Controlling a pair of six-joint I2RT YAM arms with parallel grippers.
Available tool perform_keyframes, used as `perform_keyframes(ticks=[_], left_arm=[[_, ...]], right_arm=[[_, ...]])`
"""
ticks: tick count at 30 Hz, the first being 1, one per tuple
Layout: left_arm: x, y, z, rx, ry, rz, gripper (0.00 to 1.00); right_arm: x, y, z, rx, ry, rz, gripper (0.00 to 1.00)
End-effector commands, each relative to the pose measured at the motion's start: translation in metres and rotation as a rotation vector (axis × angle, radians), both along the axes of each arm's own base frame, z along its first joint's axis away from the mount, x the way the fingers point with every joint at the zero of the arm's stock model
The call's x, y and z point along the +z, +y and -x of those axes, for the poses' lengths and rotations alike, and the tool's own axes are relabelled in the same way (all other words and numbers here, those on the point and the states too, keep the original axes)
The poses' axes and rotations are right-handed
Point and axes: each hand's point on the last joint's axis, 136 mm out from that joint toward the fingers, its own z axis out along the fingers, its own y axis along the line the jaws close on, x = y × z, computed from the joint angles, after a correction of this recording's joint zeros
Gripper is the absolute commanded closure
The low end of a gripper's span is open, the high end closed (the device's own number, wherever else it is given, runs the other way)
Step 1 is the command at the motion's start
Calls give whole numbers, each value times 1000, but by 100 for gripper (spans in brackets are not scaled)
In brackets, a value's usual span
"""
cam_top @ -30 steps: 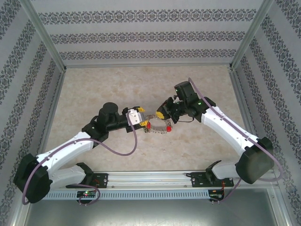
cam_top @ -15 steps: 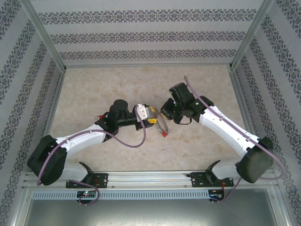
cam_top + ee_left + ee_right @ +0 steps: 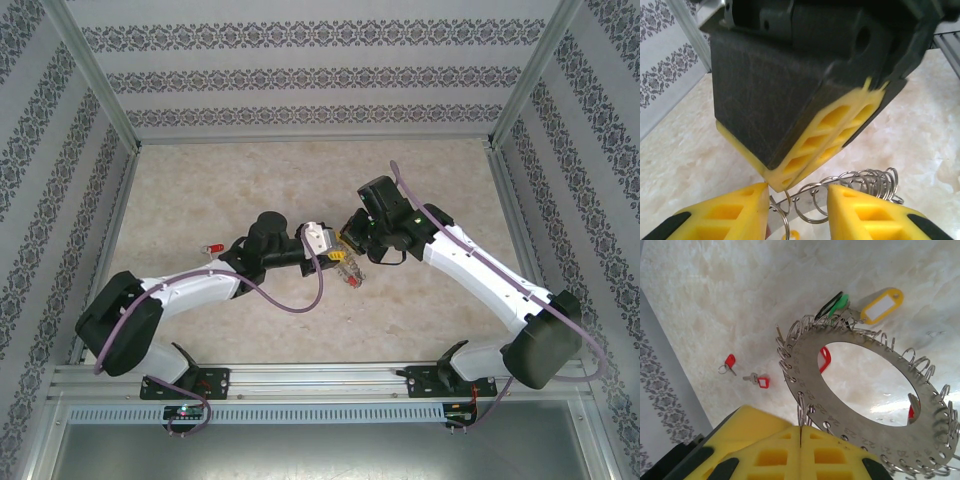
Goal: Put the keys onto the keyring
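My right gripper pinches the stiff, slick keyring by one of its wire loops; my left gripper, half-open and empty, I'd aim at a springy loop.

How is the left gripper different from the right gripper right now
The right gripper is shut on one of the keyring's wire loops; the left gripper is open, its fingers apart with the keyring's wire loops between them. The right gripper reaches in from the right, the left gripper from the left. Both have yellow fingers and meet at the keyring.
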Motion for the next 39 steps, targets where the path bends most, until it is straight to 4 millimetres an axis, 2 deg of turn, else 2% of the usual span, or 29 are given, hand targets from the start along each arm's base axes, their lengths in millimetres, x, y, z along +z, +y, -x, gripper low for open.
perform_keyframes(ticks=[1, 3, 5, 11, 12, 20, 23, 24, 26, 29, 31, 33, 36, 39], left_arm=[[19, -8, -9, 34, -74, 46, 63], [18, -6, -13, 59, -81, 47, 64], [20, -6, -13, 64, -95, 58, 68], [21, -6, -12, 68, -106, 51, 98], [20, -6, -12, 68, -108, 45, 100], [15, 4, -8, 91, -117, 14, 100], [18, 7, -5, 92, -112, 10, 100], [21, 8, -4, 93, -110, 15, 100], [25, 11, -3, 88, -102, 31, 100], [36, 16, -1, 80, -86, 59, 100], [42, 18, 2, 61, -81, 75, 100], [50, 19, 7, 31, -80, 94, 100], [59, 19, 15, -28, -78, 106, 100], [65, 17, 26, -110, -80, 102, 100]], right_arm=[[21, 11, 1, -18, -23, -90, 100], [21, 13, 2, -24, -10, -107, 100], [22, 17, 3, -25, -4, -120, 100], [22, 22, 2, -22, -2, -117, 100], [21, 22, 3, -20, 1, -115, 100], [22, 9, 4, -27, -42, -92, 100], [23, -6, 3, 8, -106, -62, 84], [25, -12, 2, 46, -156, -35, 77], [28, -21, 2, 115, -235, 17, 73], [40, -30, 8, 220, -377, 70, 74], [56, -28, 13, 314, -528, 92, 74], [62, -29, 18, 405, -631, 124, 71], [64, -14, 34, 684, -795, 159, 67], [54, -7, 55, 993, -913, 230, 53]])
